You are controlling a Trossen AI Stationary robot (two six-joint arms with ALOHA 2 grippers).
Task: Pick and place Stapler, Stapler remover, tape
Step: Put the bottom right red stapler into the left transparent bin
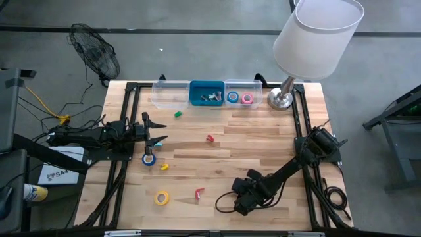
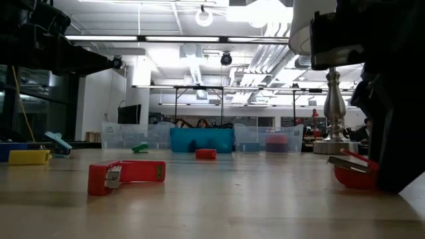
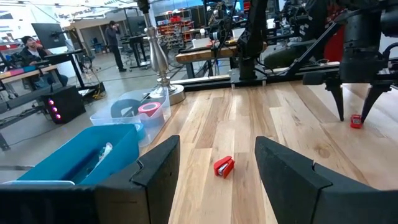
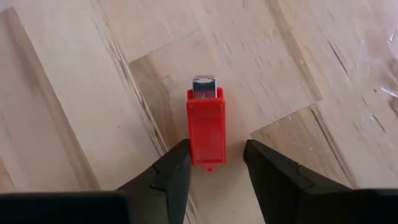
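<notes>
Right pincer (image 4: pixel 216 167) is straddling a red stapler (image 4: pixel 206 129) lying on the bench (image 1: pixel 263 141), fingers closing, not touching. Left pincer (image 1: pixel 160 131) is hovering wide above blue tape (image 1: pixel 149 158).

Even, bright overhead light on the desk (image 1: pixel 263 151); shadows are faint. In the low view ceiling lamps (image 2: pixel 265 10) glare white, the arms show as dark silhouettes, and the near desk is blurred.
</notes>
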